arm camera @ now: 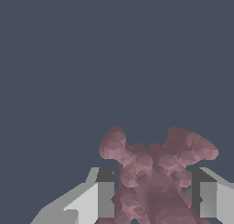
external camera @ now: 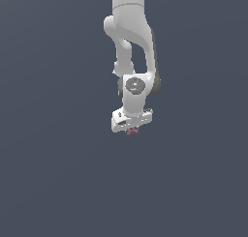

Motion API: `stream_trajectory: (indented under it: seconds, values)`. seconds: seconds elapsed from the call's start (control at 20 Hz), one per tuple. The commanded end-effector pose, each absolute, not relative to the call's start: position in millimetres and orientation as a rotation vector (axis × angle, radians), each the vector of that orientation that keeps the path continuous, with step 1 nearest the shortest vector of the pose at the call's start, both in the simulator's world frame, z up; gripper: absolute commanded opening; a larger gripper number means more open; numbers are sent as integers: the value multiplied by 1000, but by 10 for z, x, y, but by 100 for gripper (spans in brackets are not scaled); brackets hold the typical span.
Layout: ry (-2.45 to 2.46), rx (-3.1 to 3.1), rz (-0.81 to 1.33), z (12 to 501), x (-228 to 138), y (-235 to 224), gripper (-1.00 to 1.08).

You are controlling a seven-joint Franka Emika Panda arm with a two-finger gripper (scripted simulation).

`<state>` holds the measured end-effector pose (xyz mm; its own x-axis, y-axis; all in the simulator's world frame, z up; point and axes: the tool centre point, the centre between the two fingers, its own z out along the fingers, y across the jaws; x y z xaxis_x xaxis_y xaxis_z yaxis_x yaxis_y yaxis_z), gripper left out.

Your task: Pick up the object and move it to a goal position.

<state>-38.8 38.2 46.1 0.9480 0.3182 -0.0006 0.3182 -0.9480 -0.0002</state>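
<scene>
The object (external camera: pixel 131 131) is a tiny reddish-pink jack-like piece of short crossed prongs. In the exterior view it sits right under the white arm's hand, between the fingers of my gripper (external camera: pixel 131 130). In the wrist view the object (arm camera: pixel 155 173) fills the gap between the two fingers (arm camera: pixel 106 198), which stand against its sides. My gripper (arm camera: pixel 153 199) is shut on it. The lower part of the object is hidden at the picture's edge.
The white arm (external camera: pixel 131 42) comes down from above in the exterior view. A plain dark grey-blue surface (external camera: pixel 58 173) lies all around, with nothing else on it in view.
</scene>
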Motion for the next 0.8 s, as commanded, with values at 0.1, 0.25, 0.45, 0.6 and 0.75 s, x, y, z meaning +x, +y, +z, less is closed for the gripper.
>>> stream_trajectory:
  seconds: [0.1, 0.25, 0.45, 0.6, 0.75]
  values:
    - [-507, -3100, 0, 456, -385, 382, -100]
    - [-507, -3100, 0, 456, -385, 382, -100]
    - [-508, -3100, -1, 461, -382, 386, -100]
    - [-508, -3100, -1, 493, -357, 379, -100]
    - [-508, -3100, -1, 563, -303, 365, -100]
